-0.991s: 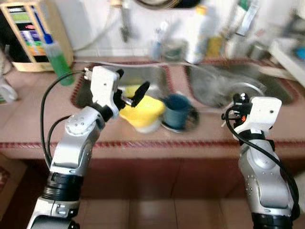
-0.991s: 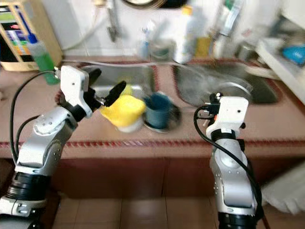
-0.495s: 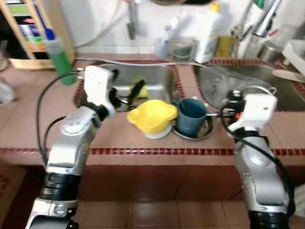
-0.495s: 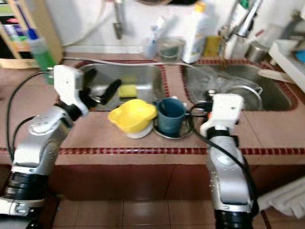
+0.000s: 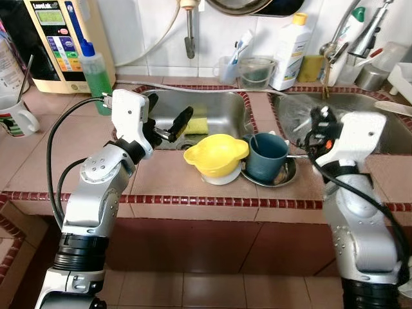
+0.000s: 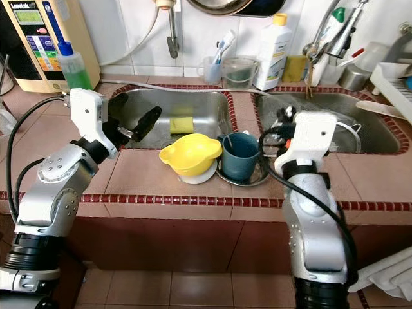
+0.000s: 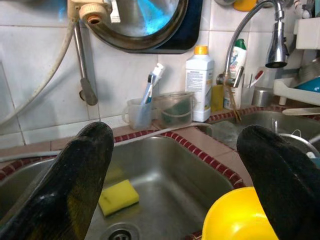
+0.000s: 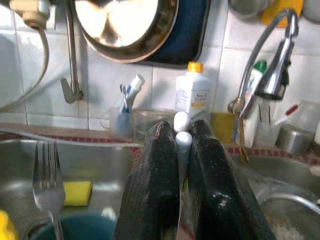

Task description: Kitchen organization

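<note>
Left gripper (image 5: 172,126): fingers apart, over left sink (image 5: 219,106) edge.
Right gripper (image 8: 178,165): clamped on thin white utensil (image 8: 182,131).
Yellow bowl (image 5: 216,154): on desk (image 5: 161,180), beside teal mug (image 5: 267,156).

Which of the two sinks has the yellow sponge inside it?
The left sink, the one ahead of the open left pincer; the sponge lies on its bottom.

l sink (image 5: 219,109) open; bowl (image 5: 215,154), mug (image 5: 267,156) block centre
</note>
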`<state>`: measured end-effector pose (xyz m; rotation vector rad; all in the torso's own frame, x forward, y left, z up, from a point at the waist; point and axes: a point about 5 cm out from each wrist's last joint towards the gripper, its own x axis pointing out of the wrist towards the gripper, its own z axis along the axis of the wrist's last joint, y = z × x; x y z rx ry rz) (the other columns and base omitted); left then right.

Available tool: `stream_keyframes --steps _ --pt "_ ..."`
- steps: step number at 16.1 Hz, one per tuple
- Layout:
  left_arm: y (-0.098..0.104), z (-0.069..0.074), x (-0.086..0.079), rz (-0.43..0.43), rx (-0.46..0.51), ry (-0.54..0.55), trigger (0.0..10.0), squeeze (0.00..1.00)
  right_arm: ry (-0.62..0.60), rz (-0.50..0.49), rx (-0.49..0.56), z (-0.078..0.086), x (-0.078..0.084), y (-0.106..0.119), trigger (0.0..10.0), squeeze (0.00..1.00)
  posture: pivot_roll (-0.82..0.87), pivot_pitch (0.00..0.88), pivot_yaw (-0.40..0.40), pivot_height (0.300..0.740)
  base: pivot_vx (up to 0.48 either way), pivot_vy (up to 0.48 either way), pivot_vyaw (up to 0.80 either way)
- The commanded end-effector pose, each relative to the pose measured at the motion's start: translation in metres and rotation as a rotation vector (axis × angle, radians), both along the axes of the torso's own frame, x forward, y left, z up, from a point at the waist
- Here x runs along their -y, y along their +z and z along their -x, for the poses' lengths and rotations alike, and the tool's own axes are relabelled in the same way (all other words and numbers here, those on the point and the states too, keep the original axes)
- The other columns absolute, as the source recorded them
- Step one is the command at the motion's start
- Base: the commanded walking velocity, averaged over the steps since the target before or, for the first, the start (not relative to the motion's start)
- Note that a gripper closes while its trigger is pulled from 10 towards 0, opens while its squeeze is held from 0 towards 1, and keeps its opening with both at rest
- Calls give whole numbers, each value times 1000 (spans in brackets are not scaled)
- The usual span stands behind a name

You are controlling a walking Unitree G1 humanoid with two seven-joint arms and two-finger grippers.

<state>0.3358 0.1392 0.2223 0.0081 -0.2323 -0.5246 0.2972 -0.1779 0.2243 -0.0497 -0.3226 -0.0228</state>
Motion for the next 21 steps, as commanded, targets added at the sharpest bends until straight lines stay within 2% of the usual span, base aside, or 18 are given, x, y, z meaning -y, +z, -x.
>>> stream_keyframes --steps 1,7,9,21 --pt "3 1 2 -1 13 -20 10000 0 -11 0 38 2 3 12 10000 0 -112 72 13 740 0 0 0" --pt "2 1 6 1 12 -40 10000 0 -81 42 53 1 27 14 10000 0 -115 85 20 740 0 0 0" --pt "2 2 5 5 10 -43 10000 0 -105 55 63 1 36 17 10000 0 -111 92 19 740 283 0 0" --pt "0 5 5 9 2 -28 10000 0 -102 62 55 -2 40 15 10000 0 -107 99 11 740 313 0 0"
